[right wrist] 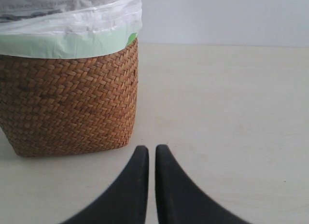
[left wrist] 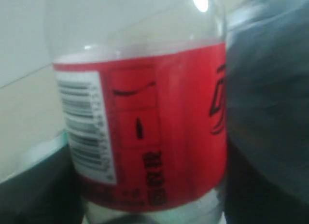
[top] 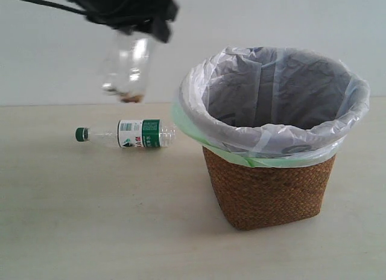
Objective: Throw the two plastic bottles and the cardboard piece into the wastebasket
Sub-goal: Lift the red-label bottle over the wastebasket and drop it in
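The left gripper [top: 134, 28] grips the clear red-labelled plastic bottle [top: 126, 66] in the air, left of the brown woven wicker wastebasket [top: 268, 195]. The right gripper [right wrist: 151, 154] is pressed nearly closed and holds nothing.

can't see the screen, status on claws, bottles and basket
Left claw shut on red-labelled clear plastic bottle, aloft, short of brown wicker wastebasket. Right claw shut, empty, low beside it. Green-capped clear plastic bottle lying on table. Nothing in the way.

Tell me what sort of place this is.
Likely a robot test bench, not a home: plain beige table, blank white wall, and the left gripper holding a bottle near a lined basket.
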{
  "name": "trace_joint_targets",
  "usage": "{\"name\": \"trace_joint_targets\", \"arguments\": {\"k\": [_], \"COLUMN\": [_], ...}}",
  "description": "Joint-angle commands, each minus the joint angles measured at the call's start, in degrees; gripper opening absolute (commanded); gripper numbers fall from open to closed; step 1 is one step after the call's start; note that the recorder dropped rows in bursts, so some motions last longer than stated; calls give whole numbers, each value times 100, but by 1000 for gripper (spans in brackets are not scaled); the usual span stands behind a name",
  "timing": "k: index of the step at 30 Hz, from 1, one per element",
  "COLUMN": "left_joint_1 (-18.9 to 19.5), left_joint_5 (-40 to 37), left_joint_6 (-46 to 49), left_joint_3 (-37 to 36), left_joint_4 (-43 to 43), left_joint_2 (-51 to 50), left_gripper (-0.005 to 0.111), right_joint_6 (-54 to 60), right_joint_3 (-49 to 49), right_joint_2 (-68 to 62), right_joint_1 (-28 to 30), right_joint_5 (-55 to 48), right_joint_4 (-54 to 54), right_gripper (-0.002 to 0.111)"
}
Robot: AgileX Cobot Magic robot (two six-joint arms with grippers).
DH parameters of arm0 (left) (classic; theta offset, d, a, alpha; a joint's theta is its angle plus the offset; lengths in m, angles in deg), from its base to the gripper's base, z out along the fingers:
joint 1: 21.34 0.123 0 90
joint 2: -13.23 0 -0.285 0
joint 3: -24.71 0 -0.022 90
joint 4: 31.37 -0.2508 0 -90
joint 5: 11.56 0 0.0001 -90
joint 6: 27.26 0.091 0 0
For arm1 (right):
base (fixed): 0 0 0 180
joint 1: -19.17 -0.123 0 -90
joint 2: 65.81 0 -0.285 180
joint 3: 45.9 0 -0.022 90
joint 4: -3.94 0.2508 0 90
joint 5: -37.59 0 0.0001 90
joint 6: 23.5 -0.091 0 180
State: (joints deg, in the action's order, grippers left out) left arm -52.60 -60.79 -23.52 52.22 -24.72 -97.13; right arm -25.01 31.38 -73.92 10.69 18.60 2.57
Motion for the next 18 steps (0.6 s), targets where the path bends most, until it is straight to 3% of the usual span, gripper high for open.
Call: {"name": "trace_joint_targets", "arguments": {"k": [1, 4, 5, 12, 18], "left_joint_1": [-146, -199, -199, -186, -186], "left_joint_5": [1159, 1194, 1120, 598, 214], "left_joint_6": [2549, 2700, 2569, 1121, 890], "left_joint_3": [622, 893, 914, 912, 916], "left_joint_4": [4050, 4222, 4002, 1434, 293], "left_joint_2": [-38, -162, -190, -338, -326], "left_gripper": [53, 105, 109, 107, 107], "right_joint_6": [20, 20, 20, 20, 20], "right_joint_3": [-6, -6, -6, -6, -6], "right_joint_2": [32, 32, 32, 32, 32], "right_joint_1": [-8, -8, -8, -8, -8], "right_joint_5": [54, 54, 54, 54, 54], "right_joint_4": [-46, -46, -46, -46, -46], "right_gripper": [2, 2, 2, 2, 2]}}
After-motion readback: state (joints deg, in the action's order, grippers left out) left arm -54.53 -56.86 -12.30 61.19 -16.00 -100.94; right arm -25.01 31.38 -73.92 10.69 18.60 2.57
